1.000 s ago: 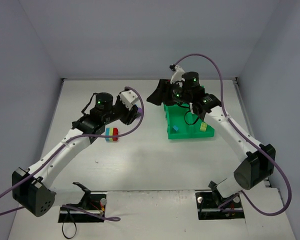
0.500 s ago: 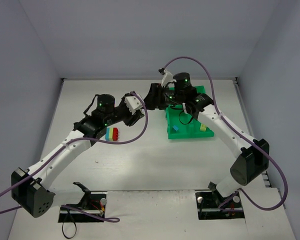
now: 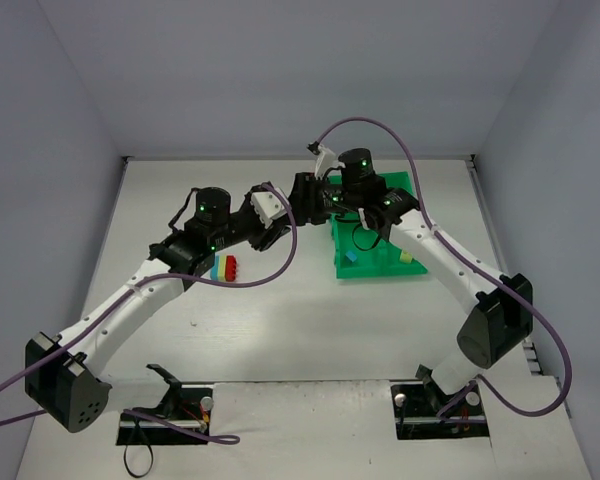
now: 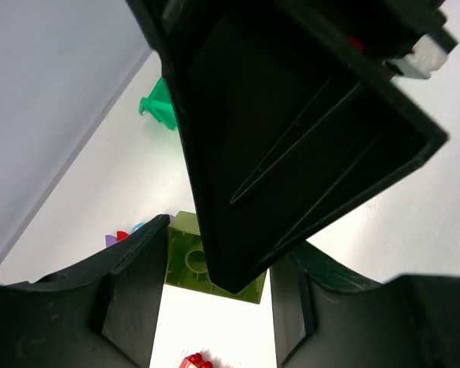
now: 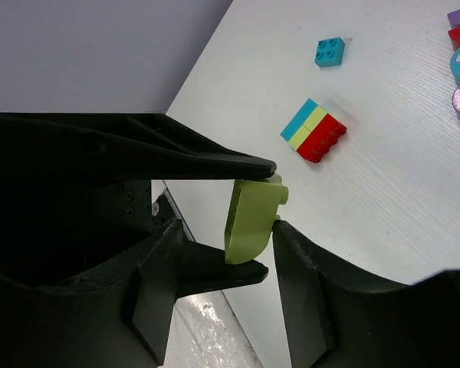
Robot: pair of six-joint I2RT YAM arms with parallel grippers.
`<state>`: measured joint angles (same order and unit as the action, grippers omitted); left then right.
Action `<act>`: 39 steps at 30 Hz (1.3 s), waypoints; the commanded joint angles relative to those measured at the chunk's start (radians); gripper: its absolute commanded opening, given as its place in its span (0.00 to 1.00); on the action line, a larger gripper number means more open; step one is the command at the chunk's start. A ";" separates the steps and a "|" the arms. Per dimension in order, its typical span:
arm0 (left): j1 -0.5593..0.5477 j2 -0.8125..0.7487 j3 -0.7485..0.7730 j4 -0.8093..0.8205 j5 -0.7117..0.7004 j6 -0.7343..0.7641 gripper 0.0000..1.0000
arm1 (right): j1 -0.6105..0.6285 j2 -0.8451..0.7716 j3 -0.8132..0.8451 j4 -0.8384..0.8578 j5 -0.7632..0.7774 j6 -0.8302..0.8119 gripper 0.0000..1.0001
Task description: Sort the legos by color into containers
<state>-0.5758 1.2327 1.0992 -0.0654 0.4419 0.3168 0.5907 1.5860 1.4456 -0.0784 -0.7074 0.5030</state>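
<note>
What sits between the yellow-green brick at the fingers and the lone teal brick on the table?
In the right wrist view, a joined teal, yellow-green and red block lies between the yellow-green brick and the teal brick.

A pale white surface (image 3: 280, 330) is lying under soft, even light that is casting only faint shadows on it. A fine grain is showing on the surface in the right wrist view. Behind the surface a plain grey-lavender back wall (image 3: 300, 70) is rising, and a thin dark seam (image 3: 230, 157) is running where the two meet. A left wall (image 3: 30, 200) and a right wall (image 3: 570, 130) of the same colour are closing in the surface's sides. At the surface's near edge a left cut-out (image 3: 165, 415) and a right cut-out (image 3: 445, 415), both dark and rectangular, are sitting well apart.
</note>
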 commanded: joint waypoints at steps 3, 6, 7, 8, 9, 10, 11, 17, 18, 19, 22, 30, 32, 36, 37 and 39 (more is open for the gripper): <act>-0.004 -0.013 0.044 0.101 0.055 -0.013 0.00 | 0.021 0.019 0.021 0.046 -0.032 -0.027 0.42; -0.004 -0.015 0.042 0.101 0.055 -0.015 0.00 | 0.023 0.025 0.021 0.046 -0.029 -0.032 0.28; -0.004 -0.015 0.039 0.101 0.054 -0.016 0.00 | 0.023 0.022 0.021 0.046 -0.026 -0.035 0.23; -0.004 -0.013 0.039 0.101 0.052 -0.018 0.00 | 0.023 0.020 0.018 0.046 -0.020 -0.038 0.12; -0.004 -0.013 0.036 0.102 0.052 -0.021 0.00 | 0.023 0.017 0.012 0.045 -0.006 -0.043 0.06; -0.004 -0.013 0.034 0.101 0.050 -0.022 0.00 | 0.023 0.009 0.010 0.045 0.000 -0.047 0.01; -0.004 -0.013 0.034 0.101 0.049 -0.025 0.00 | 0.023 0.005 0.007 0.045 0.008 -0.052 0.00; -0.004 -0.012 0.013 0.105 0.003 -0.071 0.74 | 0.003 -0.032 -0.033 0.039 0.100 -0.083 0.00; -0.002 -0.012 0.010 0.104 -0.014 -0.087 0.74 | -0.003 -0.038 -0.039 0.039 0.111 -0.087 0.00; -0.002 -0.013 0.002 0.104 -0.026 -0.096 0.74 | -0.021 -0.046 -0.051 0.037 0.117 -0.098 0.00; 0.007 -0.016 -0.021 0.107 -0.110 -0.131 0.74 | -0.052 -0.060 -0.079 0.009 0.178 -0.142 0.00; 0.093 -0.064 -0.064 0.075 -0.287 -0.401 0.76 | -0.071 -0.113 -0.200 -0.021 0.373 -0.212 0.07; 0.105 -0.094 -0.068 0.013 -0.304 -0.450 0.76 | -0.071 -0.127 -0.230 -0.021 0.399 -0.218 0.15; 0.134 -0.133 -0.088 -0.072 -0.376 -0.522 0.76 | -0.060 -0.153 -0.273 -0.021 0.433 -0.259 0.32; 0.142 -0.144 -0.093 -0.103 -0.399 -0.556 0.76 | -0.051 -0.153 -0.283 -0.023 0.440 -0.274 0.34; 0.177 -0.159 -0.101 -0.151 -0.419 -0.597 0.76 | -0.013 -0.158 -0.307 -0.029 0.445 -0.322 0.39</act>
<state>-0.4404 1.1137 0.9977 -0.1551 0.0963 -0.1619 0.5312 1.4784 1.1549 -0.1383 -0.3019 0.2630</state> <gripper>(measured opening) 0.761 0.365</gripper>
